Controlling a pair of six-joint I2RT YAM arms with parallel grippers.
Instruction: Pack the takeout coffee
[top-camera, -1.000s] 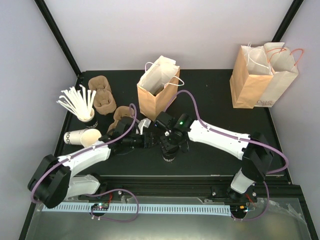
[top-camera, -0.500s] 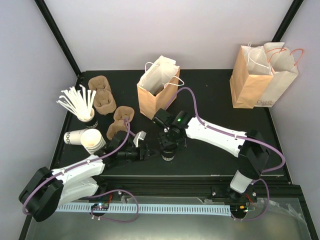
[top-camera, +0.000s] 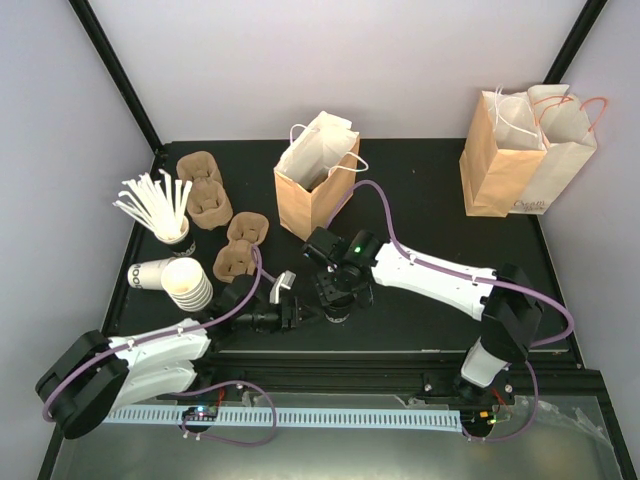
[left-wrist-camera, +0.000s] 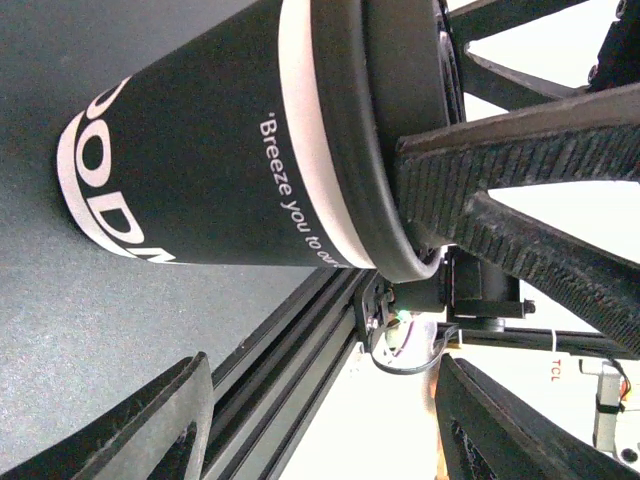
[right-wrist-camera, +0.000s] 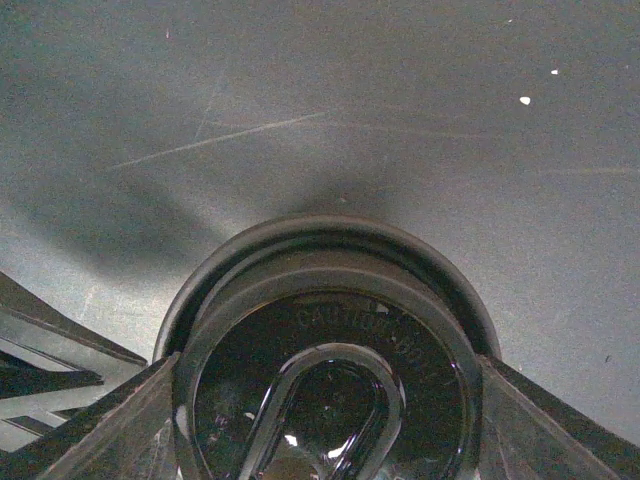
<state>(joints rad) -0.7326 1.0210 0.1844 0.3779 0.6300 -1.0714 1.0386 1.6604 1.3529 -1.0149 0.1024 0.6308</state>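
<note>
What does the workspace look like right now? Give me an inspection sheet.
Surface: black table top, lightly scratched.
Job's things: white paper takeout coffee cup with black band and glossy black plastic lid, upright.
Clutter: brown pulp cup carriers, stacked lidless white paper cups, white sticks in a cup, open brown paper bag, more paper bags back right.
Grippers: right gripper fingers clasp the lid's rim; left gripper open beside the cup, apart.
Cables: purple cables along both arms.
Surroundings: pale walls, black frame posts.

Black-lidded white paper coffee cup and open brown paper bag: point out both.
Black-lidded white paper coffee cup (right-wrist-camera: 325, 395): right wrist view, centre of lid.
Open brown paper bag (top-camera: 298, 206): top external view, front wall.
</note>
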